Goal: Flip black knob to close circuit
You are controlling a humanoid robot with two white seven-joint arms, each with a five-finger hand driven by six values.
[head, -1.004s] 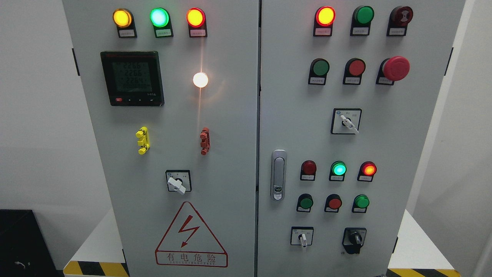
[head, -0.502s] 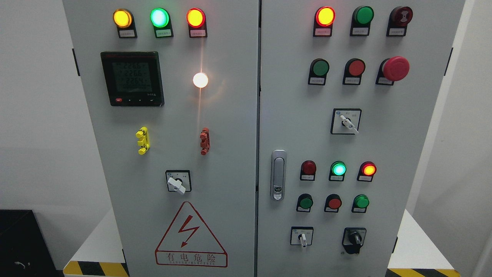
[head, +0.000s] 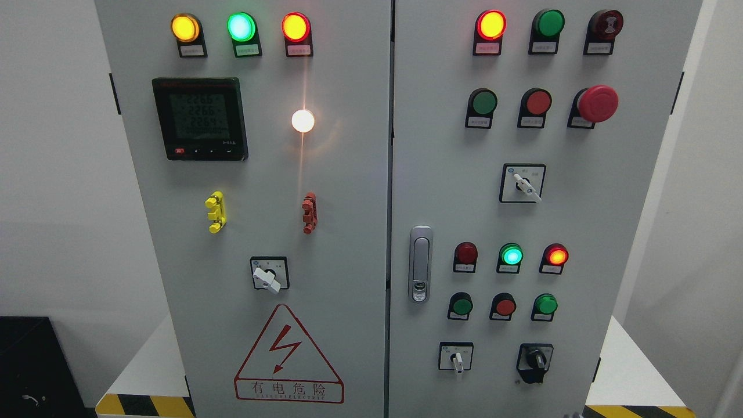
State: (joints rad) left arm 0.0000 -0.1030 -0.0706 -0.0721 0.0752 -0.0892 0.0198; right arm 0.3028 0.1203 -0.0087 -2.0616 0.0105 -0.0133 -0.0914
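black knob (head: 535,361) sits low right on the cabinet door (head: 580,232), pointing about straight down | no hand in view, its state cannot be told | green lamp (head: 511,255) lit

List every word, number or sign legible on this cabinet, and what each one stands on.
"有电危险": warning triangle sign, under a red lightning bolt.
"2266", "2266", "2264", roughly, since the digits are dim: digital meter.
Line of small Latin print beneath the Chinese characters: too small to read.
Tags under the lamps and buttons, and the plates around the black knob and the white selector switches: unreadable.
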